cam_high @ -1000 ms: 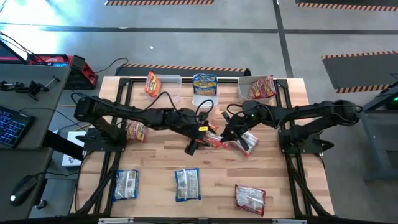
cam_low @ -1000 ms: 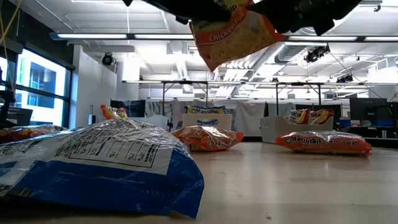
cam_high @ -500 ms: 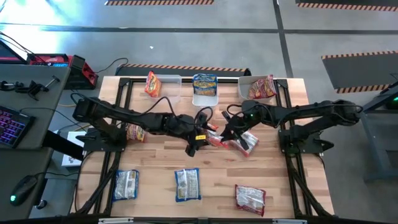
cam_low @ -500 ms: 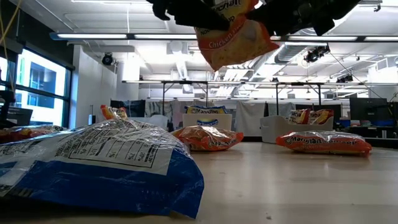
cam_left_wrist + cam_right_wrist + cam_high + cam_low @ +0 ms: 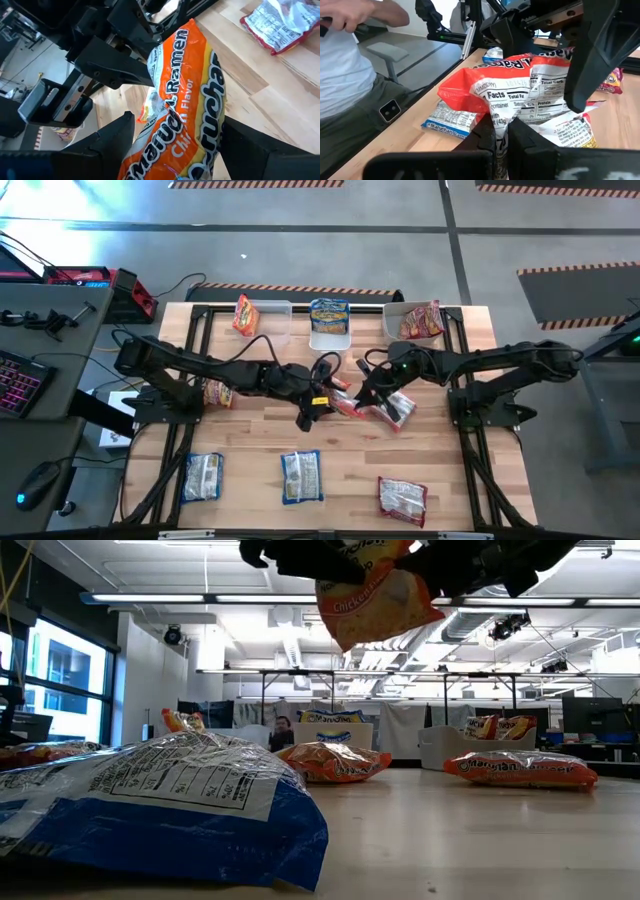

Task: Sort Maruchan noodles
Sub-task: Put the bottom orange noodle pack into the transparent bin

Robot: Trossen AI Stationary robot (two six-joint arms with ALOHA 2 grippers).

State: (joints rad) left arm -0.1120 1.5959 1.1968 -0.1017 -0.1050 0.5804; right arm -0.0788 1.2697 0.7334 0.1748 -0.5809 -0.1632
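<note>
At the middle of the counter [image 5: 250, 445] both arms meet over one orange packet [image 5: 187, 115] held up in the air: the right gripper [image 5: 501, 134] has its jaws pinched closed on the packet's edge, while the left gripper [image 5: 200, 150] has its jaws spread wide to either side of the same packet, whose front reads "Maruchan", "Ramen" and "Flavor"; from the low view the word "Chicken" shows on it. Its back panel, seen from the right wrist, carries "Facts", "Total" and "Protein". Just beside it on the counter lies a red-and-white packet [image 5: 397, 409]. Along the far edge stand three clear bins: the left bin [image 5: 275, 311] holds an orange packet [image 5: 243, 315], the middle bin [image 5: 329, 338] a blue-and-yellow one [image 5: 329, 313] marked "Maruchan", the right bin [image 5: 396, 310] a pinkish one [image 5: 421, 320]. Another orange packet [image 5: 217, 391] lies near the left edge. Along the near edge lie two blue packets [image 5: 201, 477] [image 5: 300, 477] and a red one [image 5: 402, 498]. A person [image 5: 350, 75] sits beyond the counter.
</note>
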